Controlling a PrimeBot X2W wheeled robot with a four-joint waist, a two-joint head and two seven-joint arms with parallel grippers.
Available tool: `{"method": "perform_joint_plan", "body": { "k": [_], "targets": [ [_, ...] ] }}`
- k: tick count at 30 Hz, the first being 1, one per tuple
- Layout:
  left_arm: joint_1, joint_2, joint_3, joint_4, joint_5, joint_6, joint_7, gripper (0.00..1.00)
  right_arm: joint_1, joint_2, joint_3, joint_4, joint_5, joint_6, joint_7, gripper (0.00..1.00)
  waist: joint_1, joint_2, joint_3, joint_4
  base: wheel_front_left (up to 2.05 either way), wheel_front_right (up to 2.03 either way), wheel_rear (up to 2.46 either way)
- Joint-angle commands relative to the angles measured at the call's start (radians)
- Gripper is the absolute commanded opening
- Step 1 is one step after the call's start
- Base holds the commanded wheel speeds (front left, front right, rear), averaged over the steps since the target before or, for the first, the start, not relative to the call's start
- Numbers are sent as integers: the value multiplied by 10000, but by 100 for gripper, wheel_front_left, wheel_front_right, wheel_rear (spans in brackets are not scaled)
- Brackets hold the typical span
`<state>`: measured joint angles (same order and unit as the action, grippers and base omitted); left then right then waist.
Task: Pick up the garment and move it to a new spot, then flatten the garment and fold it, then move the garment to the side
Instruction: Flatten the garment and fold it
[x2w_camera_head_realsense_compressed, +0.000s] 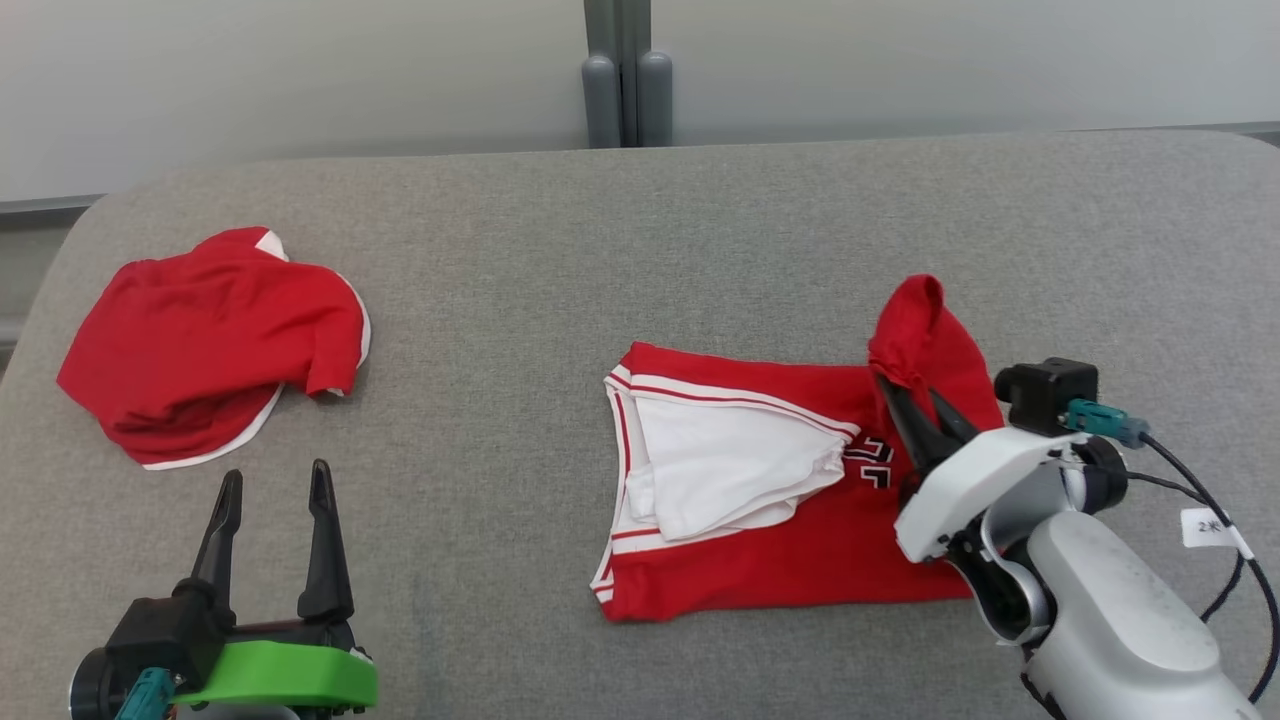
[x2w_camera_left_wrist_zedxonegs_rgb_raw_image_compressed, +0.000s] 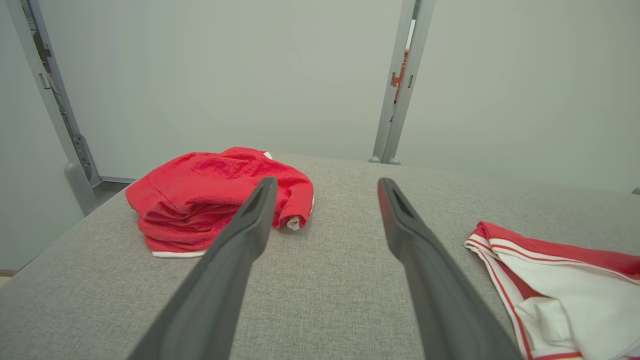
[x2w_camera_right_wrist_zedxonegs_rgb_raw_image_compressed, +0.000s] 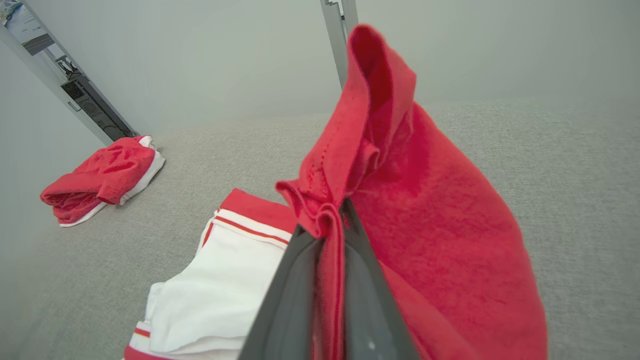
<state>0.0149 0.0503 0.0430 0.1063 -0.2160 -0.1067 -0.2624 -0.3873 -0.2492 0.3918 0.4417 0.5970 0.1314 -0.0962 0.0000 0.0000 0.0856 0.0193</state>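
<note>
A bunched red garment (x2w_camera_head_realsense_compressed: 210, 340) lies at ten o'clock on the grey table (x2w_camera_head_realsense_compressed: 520, 230). At seven o'clock the left jaws stand spread, empty. The red-and-white jersey (x2w_camera_head_realsense_compressed: 760, 540) lies at four o'clock, its two-o'clock corner (x2w_camera_head_realsense_compressed: 915, 330) lifted, pinched in the clenched right jaws.

The garment (x2w_camera_head_realsense_compressed: 760, 560), a red jersey with white trim and white lining showing, lies partly folded toward 4 o'clock on the grey table (x2w_camera_head_realsense_compressed: 560, 250). Its 1 o'clock corner rises in a bunched peak, pinched by the right gripper (x2w_camera_head_realsense_compressed: 908, 390).
</note>
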Motion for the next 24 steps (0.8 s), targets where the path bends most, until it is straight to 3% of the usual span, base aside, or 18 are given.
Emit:
{"method": "perform_joint_plan", "body": {
  "k": [1,10,18,19,20,21,24],
  "targets": [
    [96,8,16,26,66,-45,-32,100,-152,176,88,-85,-133,-15,88,0,0,0,18,176,0,0,0],
    [-148,8,-246,122,-97,-28,-32,100,-723,1397,730,393,-310,-15,460,0,0,0,265,760,0,0,0],
    [-446,8,-527,274,-206,57,-32,100,-1290,1877,1229,1574,-127,-15,359,0,0,0,452,1160,0,0,0],
    [-478,8,-550,280,-216,73,-32,100,-1342,1901,1284,1766,-89,-15,330,15,0,0,460,1185,0,0,0],
    [-490,8,-557,285,-229,81,-32,100,-1368,1919,1344,1900,-51,-15,335,72,0,0,463,1197,0,0,0],
    [-482,8,-555,297,-239,95,-32,100,-1434,1937,1399,2012,-21,-15,234,100,0,0,464,1199,0,0,0],
    [-426,8,-495,315,-237,104,-32,100,-1572,1938,1481,2184,50,-15,-120,100,0,0,428,1131,0,0,0]
  ]
}}
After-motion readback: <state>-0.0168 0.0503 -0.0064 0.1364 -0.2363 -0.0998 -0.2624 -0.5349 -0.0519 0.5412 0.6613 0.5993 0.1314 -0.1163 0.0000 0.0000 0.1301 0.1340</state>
